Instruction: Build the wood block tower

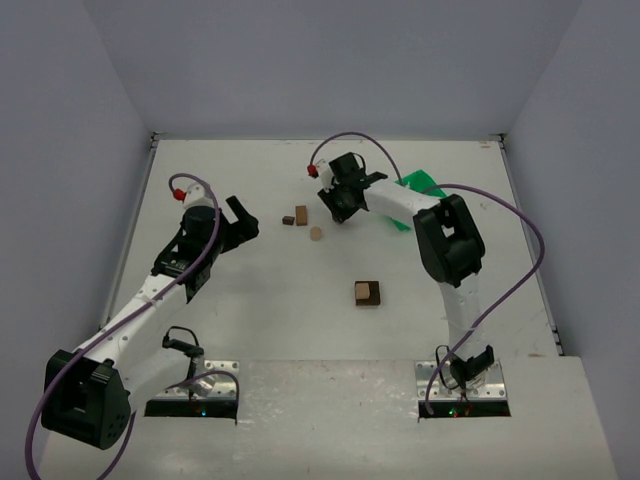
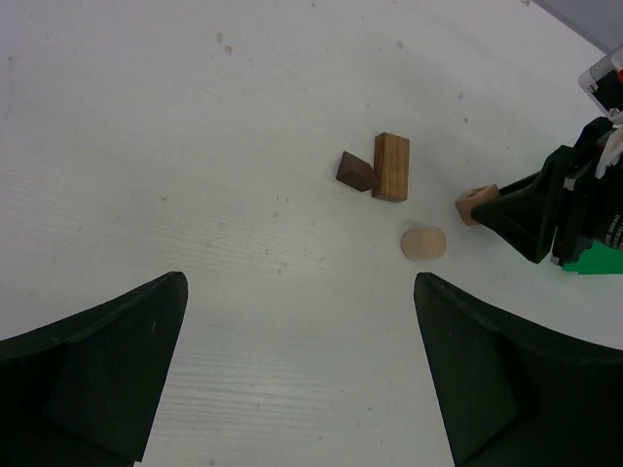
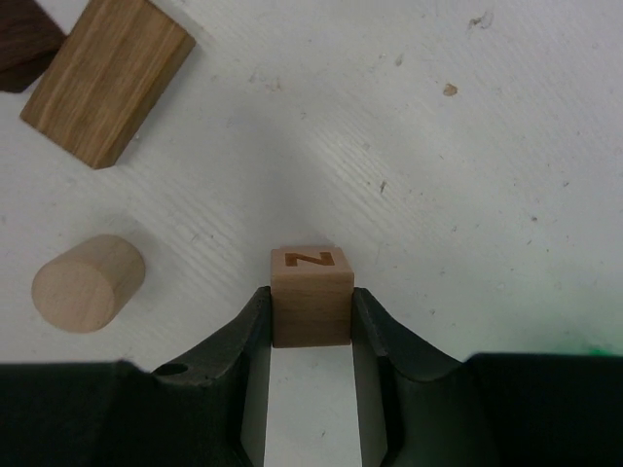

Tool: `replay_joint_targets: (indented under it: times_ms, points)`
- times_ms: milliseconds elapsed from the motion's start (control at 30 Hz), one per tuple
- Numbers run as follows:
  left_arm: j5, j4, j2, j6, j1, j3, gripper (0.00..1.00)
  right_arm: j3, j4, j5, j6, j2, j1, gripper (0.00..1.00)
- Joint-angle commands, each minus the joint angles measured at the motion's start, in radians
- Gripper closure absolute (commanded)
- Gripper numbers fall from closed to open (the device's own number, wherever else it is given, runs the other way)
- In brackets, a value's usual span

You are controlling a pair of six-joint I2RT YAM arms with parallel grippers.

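My right gripper (image 3: 311,304) is shut on a light tan cube (image 3: 311,282) marked N, low over the table. Beside it lie a tan cylinder (image 3: 88,282), a tan rectangular block (image 3: 107,78) and a dark brown block (image 3: 21,44). In the top view these loose blocks (image 1: 301,215) sit left of the right gripper (image 1: 335,207). A dark brown and tan pair of blocks (image 1: 367,293) stands nearer the middle front. My left gripper (image 2: 297,370) is open and empty, well short of the cylinder (image 2: 423,243). The left wrist view also shows the held cube (image 2: 477,204).
A green sheet (image 1: 420,185) lies at the back right, partly hidden behind the right arm. White walls close the table on the left, back and right. The left gripper (image 1: 243,222) hovers left of the loose blocks.
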Motion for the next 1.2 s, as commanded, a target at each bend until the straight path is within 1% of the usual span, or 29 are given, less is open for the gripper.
replay_joint_targets:
  times_ms: [0,33,133,267,333,467,633,700,800,833,867,933,967,1100,1167]
  points:
    - [-0.003,0.012,-0.03,0.003,-0.003,0.018,0.0,-0.029,0.024,-0.159,-0.245,-0.202,-0.003,0.92]
    - [-0.006,0.011,-0.037,0.002,-0.003,0.017,0.0,-0.064,0.026,-0.22,-0.332,-0.23,-0.003,0.92]
    - [-0.011,0.009,-0.059,0.003,-0.003,0.011,0.0,-0.194,0.023,-0.372,-0.571,-0.39,-0.004,0.93]
    - [-0.011,0.024,-0.081,0.01,-0.002,-0.002,0.0,-0.369,-0.018,-0.473,-0.836,-0.604,-0.011,0.96]
    - [-0.01,0.031,-0.083,0.016,-0.002,-0.003,0.0,-0.431,-0.06,-0.536,-0.93,-0.699,-0.04,0.97]
    - [-0.001,0.046,-0.075,0.027,-0.003,-0.004,0.0,-0.457,-0.247,-0.612,-1.056,-0.787,-0.117,0.96]
    - [0.042,0.088,-0.046,0.049,-0.003,-0.006,0.0,-0.525,-0.364,-0.561,-1.171,-0.82,-0.145,0.98]
    - [0.05,0.101,-0.033,0.059,-0.003,-0.005,0.0,-0.533,-0.479,-0.547,-1.245,-0.823,-0.158,0.98]
    - [0.048,0.101,-0.013,0.063,-0.003,0.002,0.0,-0.57,-0.513,-0.553,-1.283,-0.85,-0.159,0.99]
    - [0.048,0.101,-0.003,0.065,-0.003,0.006,0.0,-0.577,-0.525,-0.596,-1.306,-0.859,-0.159,0.99]
    - [0.053,0.101,0.0,0.068,-0.003,0.015,0.0,-0.593,-0.523,-0.617,-1.296,-0.873,-0.159,0.97]
    - [0.074,0.105,0.0,0.071,-0.003,0.02,0.0,-0.619,-0.477,-0.65,-1.262,-0.886,-0.161,0.95]
    - [0.093,0.138,-0.002,0.072,-0.003,0.017,0.0,-0.63,-0.457,-0.662,-1.213,-0.891,-0.161,0.96]
    - [0.162,0.181,0.001,0.075,-0.003,0.009,0.0,-0.672,-0.402,-0.654,-1.12,-0.881,-0.158,0.95]
    - [0.172,0.189,0.012,0.071,-0.003,0.009,0.0,-0.7,-0.376,-0.659,-1.077,-0.879,-0.157,0.95]
